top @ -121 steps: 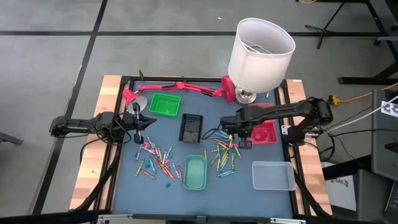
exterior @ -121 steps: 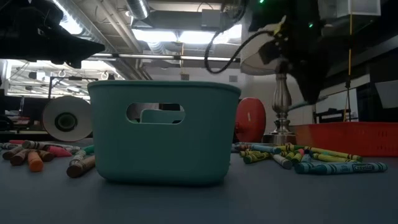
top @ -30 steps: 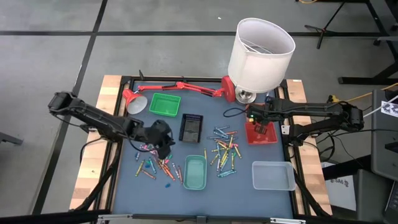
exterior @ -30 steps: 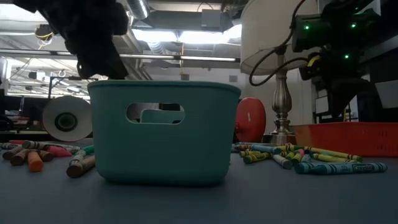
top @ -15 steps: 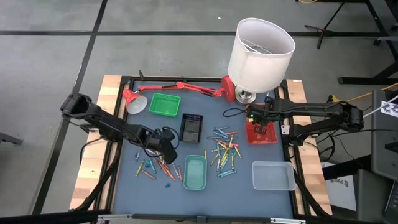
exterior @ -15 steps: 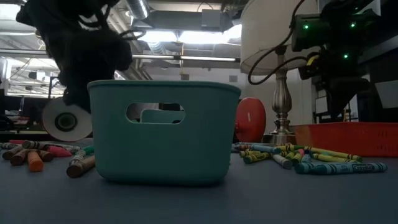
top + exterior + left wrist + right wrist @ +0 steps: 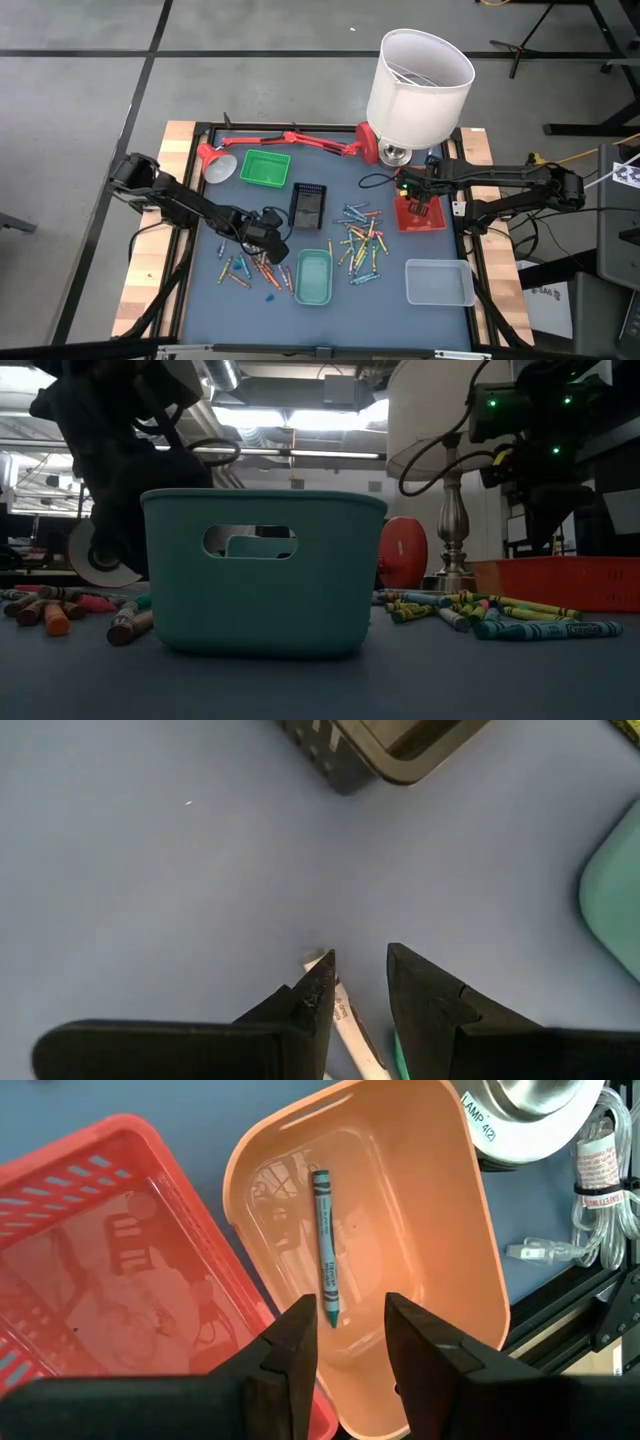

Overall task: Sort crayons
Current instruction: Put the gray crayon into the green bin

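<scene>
Left gripper had dropped onto the crayons.
Its narrow jaws straddled a white crayon; right gripper, empty and parted, hovered over a teal crayon.

— What colours have I got on the mat?

— I see a slate-blue mat, with crayons scattered in yellow, green, blue, pink and orange. The tray in front is teal, and I count a bright green basket, a black one, a red mesh one and a clear tub.

— And through my right wrist camera?

— A peach tray with one teal crayon lying in it. The lamp is red, the shade white, and the table edges are pale wood. I see a white crayon by my dark left fingers.
</scene>
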Controlling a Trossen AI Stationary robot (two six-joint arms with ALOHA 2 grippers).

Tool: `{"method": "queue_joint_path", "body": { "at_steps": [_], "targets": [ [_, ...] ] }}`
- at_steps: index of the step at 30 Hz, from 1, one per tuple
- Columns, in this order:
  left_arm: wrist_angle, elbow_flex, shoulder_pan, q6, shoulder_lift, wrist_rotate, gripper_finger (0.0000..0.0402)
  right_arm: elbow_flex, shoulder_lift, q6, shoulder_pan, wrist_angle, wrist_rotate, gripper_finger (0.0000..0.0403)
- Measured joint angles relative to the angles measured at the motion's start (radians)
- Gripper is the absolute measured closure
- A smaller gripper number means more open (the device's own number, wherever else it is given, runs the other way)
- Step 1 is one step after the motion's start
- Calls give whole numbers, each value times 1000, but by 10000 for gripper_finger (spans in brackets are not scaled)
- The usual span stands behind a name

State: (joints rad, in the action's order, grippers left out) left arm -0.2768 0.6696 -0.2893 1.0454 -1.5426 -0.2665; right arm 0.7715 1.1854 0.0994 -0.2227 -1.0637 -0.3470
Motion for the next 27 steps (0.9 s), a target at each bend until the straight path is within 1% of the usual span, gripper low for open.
{"method": "queue_joint_path", "body": {
  "at_steps": [13, 21, 27],
  "targets": [
    [0, -1, 1, 0, 14, 3, 321, 0, 0, 0, 0, 0, 0, 285],
    [-7, -1, 4, 1, 19, 53, 321, 0, 0, 0, 0, 0, 0, 285],
    [-7, -1, 4, 3, 19, 53, 321, 0, 0, 0, 0, 0, 0, 285]
  ]
}}
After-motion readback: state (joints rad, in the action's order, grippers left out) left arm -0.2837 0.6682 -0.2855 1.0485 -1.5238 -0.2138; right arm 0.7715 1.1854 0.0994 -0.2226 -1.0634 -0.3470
